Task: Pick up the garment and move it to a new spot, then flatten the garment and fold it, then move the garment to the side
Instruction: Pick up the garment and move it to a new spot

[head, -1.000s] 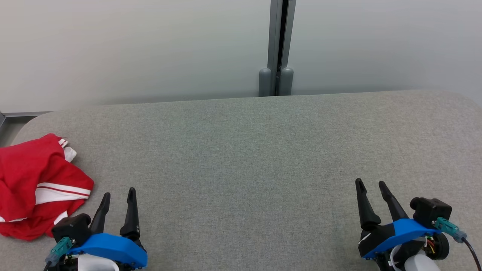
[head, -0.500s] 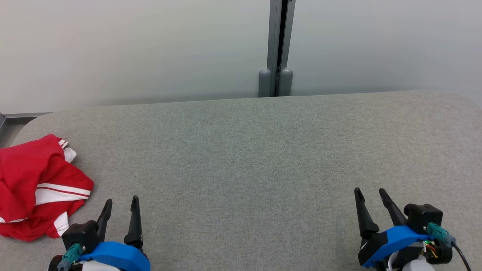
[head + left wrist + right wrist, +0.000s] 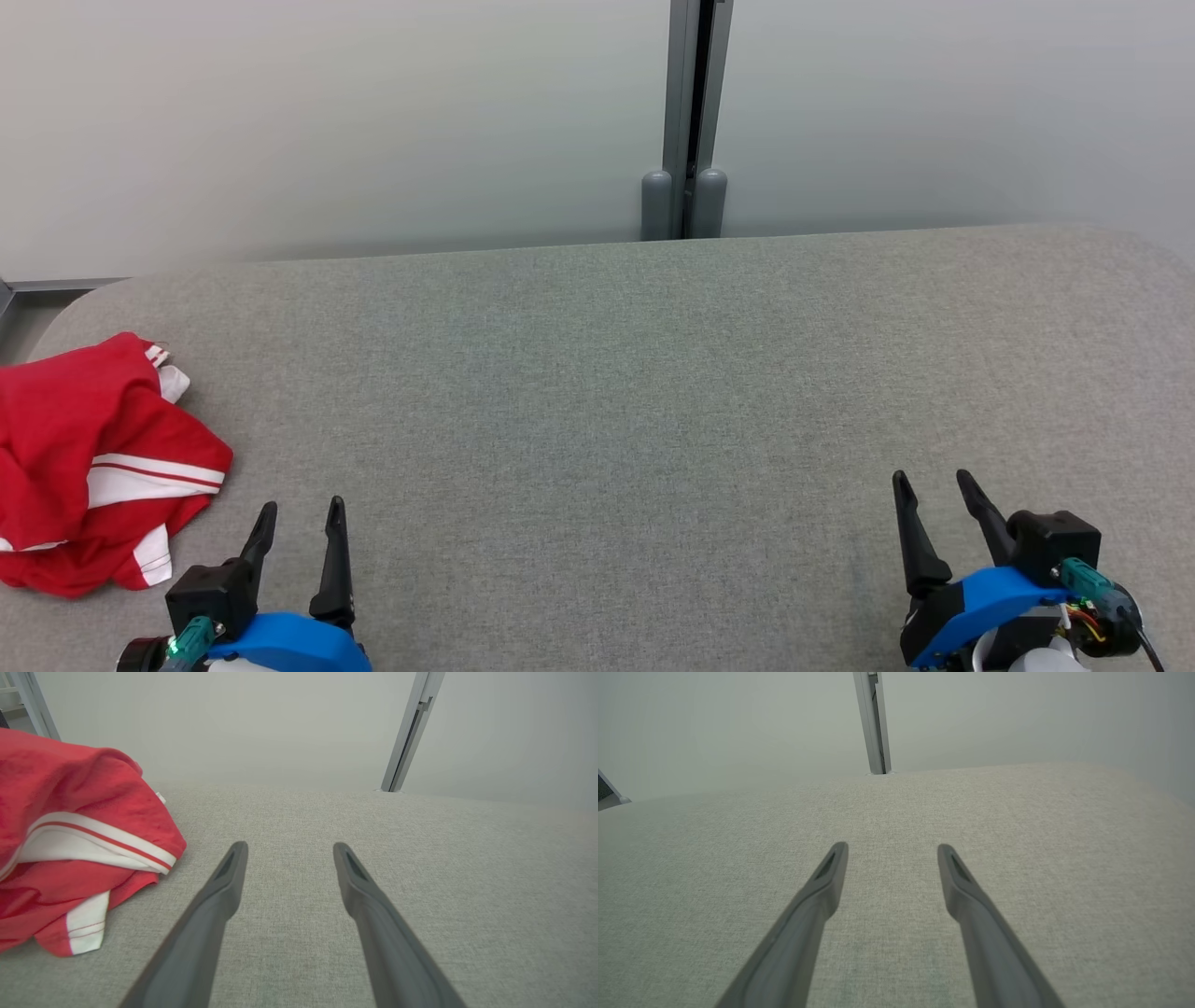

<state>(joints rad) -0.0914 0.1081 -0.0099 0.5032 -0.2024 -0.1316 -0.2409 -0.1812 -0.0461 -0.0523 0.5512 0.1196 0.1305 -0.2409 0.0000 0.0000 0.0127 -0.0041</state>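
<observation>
Lying crumpled at frame left on the bench [image 3: 607,373], the garment [image 3: 93,467] seems untouched, every step outstanding; left pincer [image 3: 302,506] and right pincer [image 3: 932,476] gape wide, empty.

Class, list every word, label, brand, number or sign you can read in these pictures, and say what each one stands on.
None: there is no readable text in any view.
The crumpled red garment with white stripes shows stripes but no lettering.
The grey woven fabric surface and the pale wall panels are plain.
</observation>
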